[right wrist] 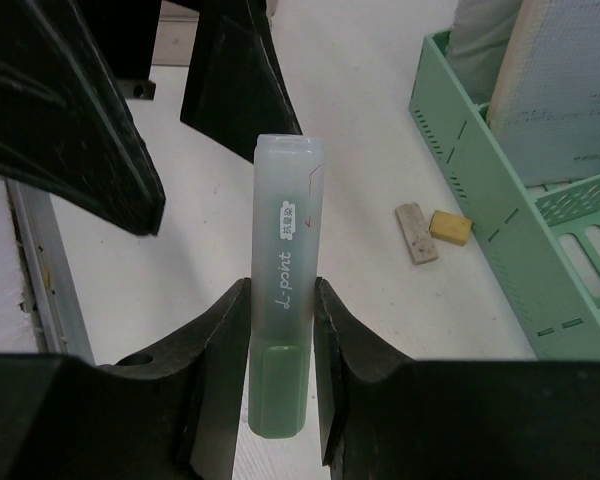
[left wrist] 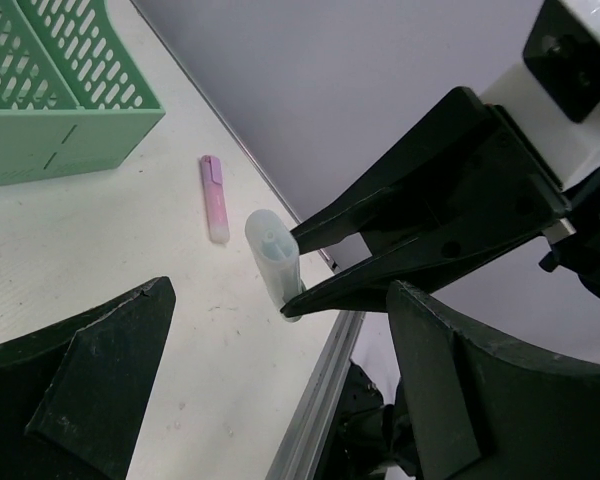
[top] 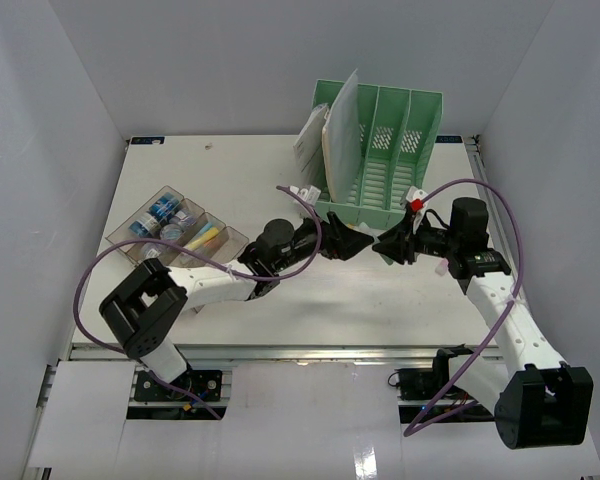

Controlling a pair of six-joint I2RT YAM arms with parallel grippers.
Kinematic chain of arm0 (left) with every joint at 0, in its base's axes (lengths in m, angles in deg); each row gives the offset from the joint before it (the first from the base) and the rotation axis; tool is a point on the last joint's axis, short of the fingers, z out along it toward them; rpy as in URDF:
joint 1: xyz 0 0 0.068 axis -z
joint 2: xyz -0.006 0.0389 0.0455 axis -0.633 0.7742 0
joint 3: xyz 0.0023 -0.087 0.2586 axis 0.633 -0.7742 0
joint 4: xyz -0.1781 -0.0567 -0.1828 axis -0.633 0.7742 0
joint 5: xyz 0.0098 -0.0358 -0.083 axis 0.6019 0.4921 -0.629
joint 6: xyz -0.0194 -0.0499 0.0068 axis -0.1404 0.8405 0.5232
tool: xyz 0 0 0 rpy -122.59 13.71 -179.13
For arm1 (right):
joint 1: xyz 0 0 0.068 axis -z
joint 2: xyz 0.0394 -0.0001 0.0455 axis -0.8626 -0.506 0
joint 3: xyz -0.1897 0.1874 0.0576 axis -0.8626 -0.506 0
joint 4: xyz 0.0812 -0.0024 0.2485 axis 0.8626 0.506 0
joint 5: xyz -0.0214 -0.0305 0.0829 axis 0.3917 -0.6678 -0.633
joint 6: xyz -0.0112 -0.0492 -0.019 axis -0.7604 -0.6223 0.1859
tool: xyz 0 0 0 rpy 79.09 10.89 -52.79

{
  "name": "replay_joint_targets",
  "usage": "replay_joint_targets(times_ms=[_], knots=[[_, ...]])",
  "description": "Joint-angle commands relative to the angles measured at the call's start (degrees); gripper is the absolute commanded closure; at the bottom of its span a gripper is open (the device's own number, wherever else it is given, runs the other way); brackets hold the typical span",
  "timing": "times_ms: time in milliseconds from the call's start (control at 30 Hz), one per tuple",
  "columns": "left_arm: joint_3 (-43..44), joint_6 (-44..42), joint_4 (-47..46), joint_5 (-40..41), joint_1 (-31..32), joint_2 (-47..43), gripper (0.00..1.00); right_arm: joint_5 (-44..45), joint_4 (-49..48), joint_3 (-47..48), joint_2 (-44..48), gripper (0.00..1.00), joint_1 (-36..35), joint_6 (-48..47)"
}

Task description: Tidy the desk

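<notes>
Green rack [top: 392, 150] with papers [top: 338, 128], tray [top: 121, 231] on desk [top: 230, 172]

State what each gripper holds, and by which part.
Right gripper pinches the frosted green highlighter pen low down, where its frosted barrel meets the green end. Left gripper is open, holding nothing.

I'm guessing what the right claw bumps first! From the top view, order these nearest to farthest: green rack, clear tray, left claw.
1. Left claw: right beside the right claw, on its left.
2. Green rack: just beyond it, toward the back.
3. Clear tray: far off on the left side.
</notes>
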Motion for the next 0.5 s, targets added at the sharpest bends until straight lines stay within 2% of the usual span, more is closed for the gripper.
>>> replay_joint_targets(times_ms=[0, 67, 233, 467], knots=[[3.21, -0.78, 0.8, 7.43, 1.73, 1.72, 0.04, 1.2, -7.02, -0.69, 2.1, 0.92, -0.26, 3.88], [4.48, -0.33, 1.51, 9.21, 2.53, 2.96, 0.08, 1.31, -7.66, -1.0, 2.49, 0.92, -0.26, 4.41], [7.72, 0.05, 3.78, 12.79, 3.46, 4.88, 0.24, 1.64, -8.6, -1.69, 3.29, 0.92, -0.26, 4.99], [9.73, -0.11, 5.24, 13.86, 3.98, 5.5, 0.36, 1.98, -9.52, -2.92, 3.94, 0.92, -0.26, 5.03]])
